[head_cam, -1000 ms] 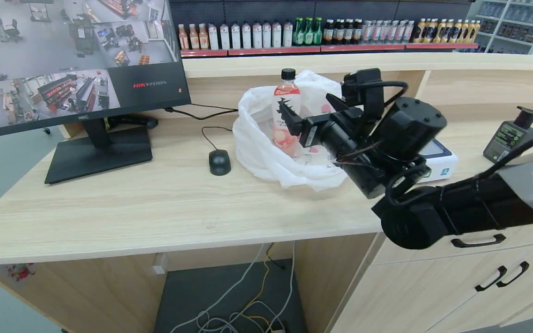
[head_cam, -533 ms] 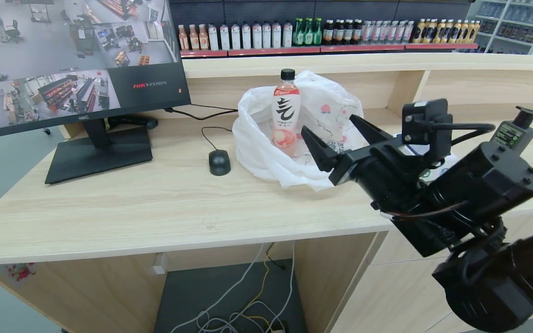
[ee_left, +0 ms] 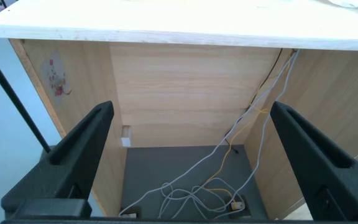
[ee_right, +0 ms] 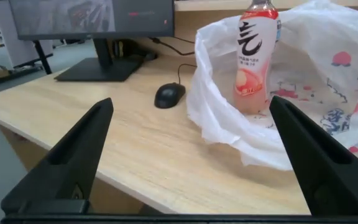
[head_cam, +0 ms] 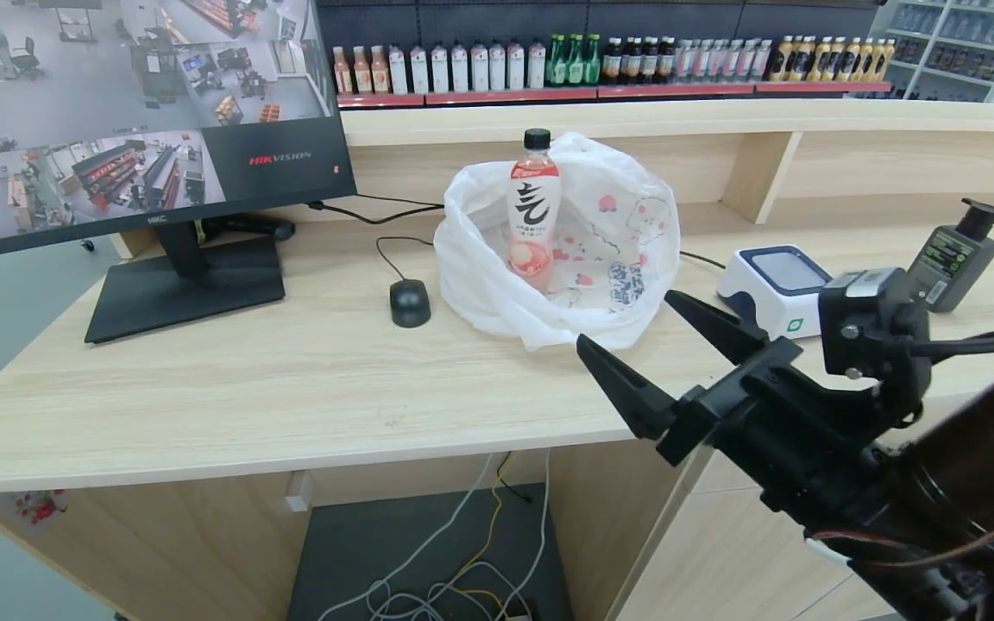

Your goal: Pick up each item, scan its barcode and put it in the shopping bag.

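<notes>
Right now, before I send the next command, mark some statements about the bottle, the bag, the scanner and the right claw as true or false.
1. The bottle stands upright inside the shopping bag. True.
2. The right claw is shut on the bottle. False: it is open and empty, by the counter's front edge, apart from the bag.
3. The scanner sits on the counter on the robot's right of the bag. True.
4. The mouse lies inside the bag. False: it lies on the counter, just to the robot's left of the bag.
</notes>
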You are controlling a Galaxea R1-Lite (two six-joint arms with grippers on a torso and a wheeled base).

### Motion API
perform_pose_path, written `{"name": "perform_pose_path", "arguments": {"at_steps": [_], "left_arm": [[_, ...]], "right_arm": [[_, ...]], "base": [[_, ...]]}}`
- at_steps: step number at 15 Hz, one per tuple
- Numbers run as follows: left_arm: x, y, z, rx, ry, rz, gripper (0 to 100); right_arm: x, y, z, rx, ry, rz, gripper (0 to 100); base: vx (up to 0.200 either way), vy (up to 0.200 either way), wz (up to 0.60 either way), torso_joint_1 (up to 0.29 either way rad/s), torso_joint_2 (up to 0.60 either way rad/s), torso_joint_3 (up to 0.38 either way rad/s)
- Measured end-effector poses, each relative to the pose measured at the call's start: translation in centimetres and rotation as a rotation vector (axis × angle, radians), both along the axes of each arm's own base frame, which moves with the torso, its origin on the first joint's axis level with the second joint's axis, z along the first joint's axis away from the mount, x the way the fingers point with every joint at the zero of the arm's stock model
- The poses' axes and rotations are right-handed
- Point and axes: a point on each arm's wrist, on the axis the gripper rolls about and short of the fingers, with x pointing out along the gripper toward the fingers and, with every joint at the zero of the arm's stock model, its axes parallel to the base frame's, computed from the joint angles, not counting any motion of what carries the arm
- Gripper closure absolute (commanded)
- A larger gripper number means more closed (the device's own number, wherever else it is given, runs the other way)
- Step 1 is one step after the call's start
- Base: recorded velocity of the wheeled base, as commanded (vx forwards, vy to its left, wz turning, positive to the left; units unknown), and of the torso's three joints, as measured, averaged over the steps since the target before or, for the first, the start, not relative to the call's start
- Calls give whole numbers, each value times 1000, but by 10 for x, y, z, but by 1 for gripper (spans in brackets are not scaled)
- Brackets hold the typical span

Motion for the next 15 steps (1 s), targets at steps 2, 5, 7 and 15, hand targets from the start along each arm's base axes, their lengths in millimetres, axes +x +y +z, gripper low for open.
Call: {"name": "perform_pose_path", "arguments": {"at_steps": [2, 5, 7, 15], "left_arm": [[0, 0, 0, 5, 0, 0, 0], [0, 0, 0, 9, 1, -1, 0], [0, 0, 0, 6, 0, -1, 0], [0, 0, 0, -8, 0, 0, 0]], "right_arm": [[-9, -17, -9, -26, 40, -25, 0], [-9, -31, -9, -25, 45, -71, 0], [-6, -36, -9, -22, 43, -97, 0], [-5, -50, -5, -11, 31, -146, 0]], "base": [[0, 0, 0, 0, 0, 0], [0, 0, 0, 0, 0, 0], [0, -200, 0, 0, 0, 5], [0, -200, 0, 4, 1, -1]]}}
